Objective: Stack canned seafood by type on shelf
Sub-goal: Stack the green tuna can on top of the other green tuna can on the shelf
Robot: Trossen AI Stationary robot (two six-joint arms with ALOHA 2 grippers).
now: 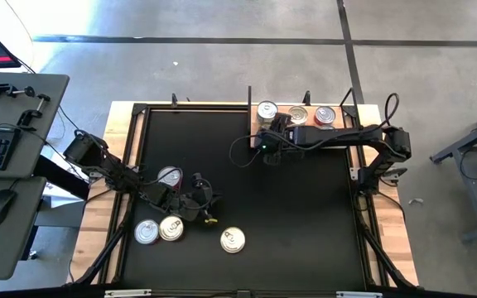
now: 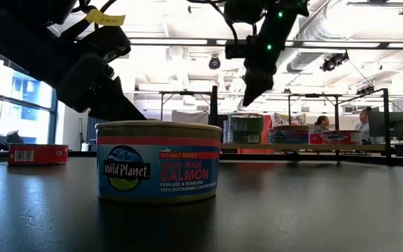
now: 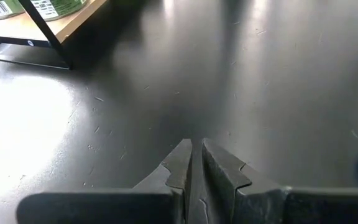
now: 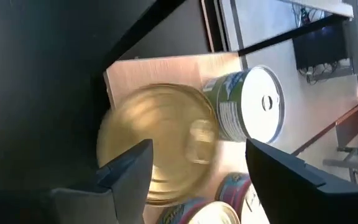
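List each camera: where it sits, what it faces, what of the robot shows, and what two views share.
High view: overhead, straight down on the black mat, both arms, the shelf.
Low view: at table height, facing the salmon can; arms enter from above.
Left wrist view: on the left arm, facing bare mat past the shut left gripper.
Right wrist view: on the right arm, over a gold-lidded can on the shelf, between the open right gripper.
Shared: high and right wrist views both show the shelf cans.

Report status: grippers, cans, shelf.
Right gripper open above gold-lidded can on shelf. Left gripper shut, empty, over mat. Salmon can waiting. Nothing blocking.
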